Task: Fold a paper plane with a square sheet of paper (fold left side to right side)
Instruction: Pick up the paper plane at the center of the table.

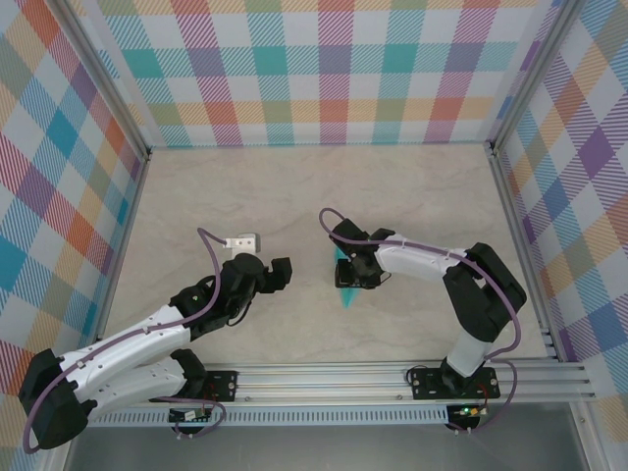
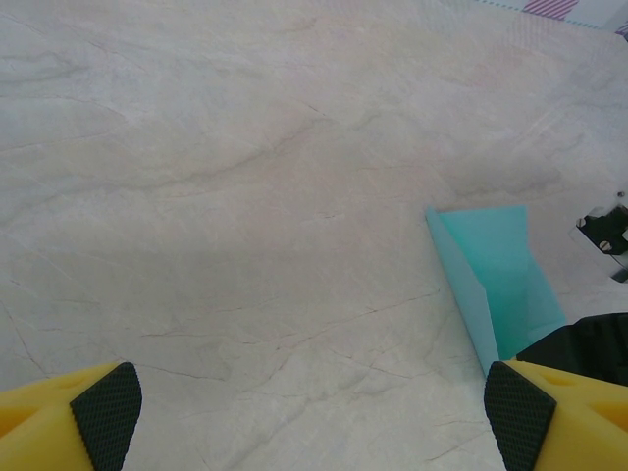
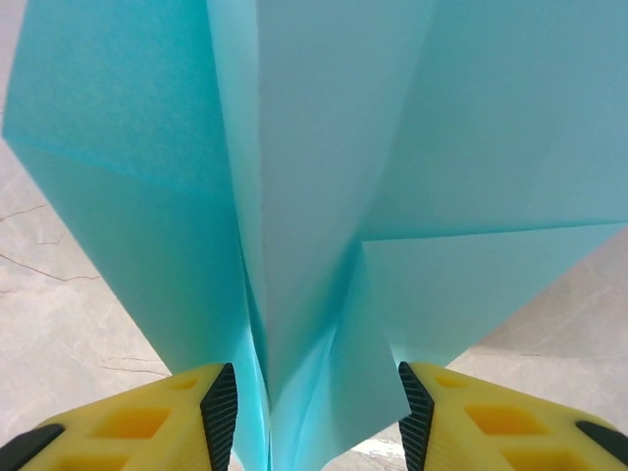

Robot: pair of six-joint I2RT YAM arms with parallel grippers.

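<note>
**Ana:** Where is the paper plane [image 1: 346, 295] sitting for you?

**Me:** In the top view I'm seeing it just right of the frame's middle. It's lying on the table [image 1: 412, 196], mostly under the right gripper [image 1: 359, 272]. In the right wrist view its centre folds are rising between my pads [image 3: 221, 412].

**Ana:** Are you clamping it?

**Me:** The right jaws are standing partway apart with the folds between them. I can't tell whether they're pressing. The left gripper [image 1: 282, 273] is hanging wide apart just left of the paper, holding nothing.

**Ana:** How are you planning the fold?

**Me:** I'm aiming to centre the crease between the pads and close slowly, so the left side is meeting the right evenly. I'm also thinking of pinning the free end with the left gripper so nothing is sliding.
</note>
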